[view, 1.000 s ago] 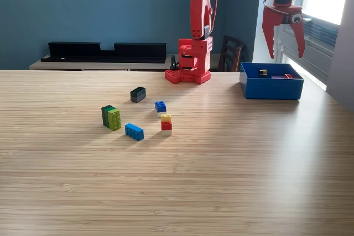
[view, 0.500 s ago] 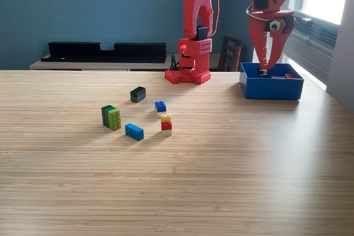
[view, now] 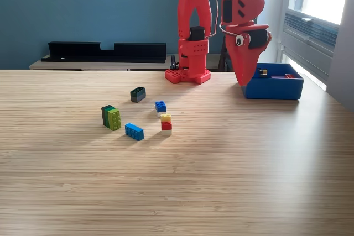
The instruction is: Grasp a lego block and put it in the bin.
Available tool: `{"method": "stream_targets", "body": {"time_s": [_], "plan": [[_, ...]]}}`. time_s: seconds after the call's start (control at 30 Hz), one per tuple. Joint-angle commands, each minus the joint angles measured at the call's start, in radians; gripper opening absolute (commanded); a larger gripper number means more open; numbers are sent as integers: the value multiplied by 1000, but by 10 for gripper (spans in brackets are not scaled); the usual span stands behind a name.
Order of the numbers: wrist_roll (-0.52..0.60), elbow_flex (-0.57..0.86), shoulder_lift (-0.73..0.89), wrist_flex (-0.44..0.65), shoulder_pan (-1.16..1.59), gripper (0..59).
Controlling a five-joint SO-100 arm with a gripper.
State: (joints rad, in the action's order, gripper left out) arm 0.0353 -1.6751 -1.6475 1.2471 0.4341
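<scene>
So going left to right in the exterior view: a green block pair (view: 111,117), a blue block (view: 134,131), a dark block (view: 138,94), a small blue one (view: 160,106) and a yellow-red-white stack (view: 166,124) sit on the table (view: 177,192). The red gripper (view: 243,81) hangs clenched and empty just left of the bin (view: 271,88), which rests at the table's far right

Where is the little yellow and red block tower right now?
The yellow and red stack stands on the table, left of middle in the exterior view, just in front of the small blue block and right of the longer blue block.
</scene>
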Motion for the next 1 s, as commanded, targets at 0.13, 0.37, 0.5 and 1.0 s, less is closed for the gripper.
{"method": "stream_targets", "body": {"time_s": [0.13,0.37,0.5,1.0], "plan": [[-2,14,-86,-25,-9,1],[14,12,-86,-49,-48,1],[21,12,-86,-72,-92,1],[-2,-77,-86,-247,-348,1]]}}
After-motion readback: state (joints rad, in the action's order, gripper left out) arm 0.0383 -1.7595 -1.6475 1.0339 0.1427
